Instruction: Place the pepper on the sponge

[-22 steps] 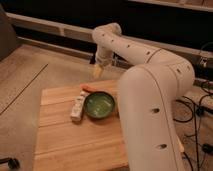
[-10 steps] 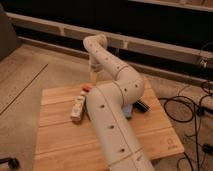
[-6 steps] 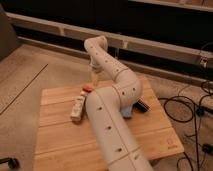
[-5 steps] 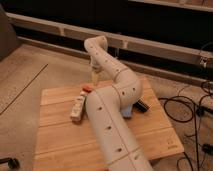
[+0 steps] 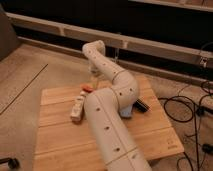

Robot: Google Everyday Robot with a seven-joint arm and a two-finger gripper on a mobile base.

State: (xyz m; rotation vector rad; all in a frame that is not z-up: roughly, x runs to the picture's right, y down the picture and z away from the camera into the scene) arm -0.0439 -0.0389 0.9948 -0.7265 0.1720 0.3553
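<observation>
The pepper [image 5: 87, 88] is a small red-orange piece lying on the wooden table [image 5: 60, 137] near its far edge. My gripper [image 5: 94, 78] hangs from the bent white arm [image 5: 107, 120], just above and slightly right of the pepper. The sponge [image 5: 128, 111] shows only as a light-blue sliver at the arm's right side; the arm hides the remainder of it.
A whitish bottle-like object [image 5: 77, 106] lies left of the arm, just in front of the pepper. A black oblong bar [image 5: 141, 105] sits right of the sponge. Cables [image 5: 192, 107] trail on the floor to the right. A low ledge [image 5: 150, 47] runs behind the table.
Since the oldest frame the arm has swung across the table's middle, covering the green bowl, and the gripper has dropped toward the pepper. Over the last second the gripper kept moving down toward the pepper.
</observation>
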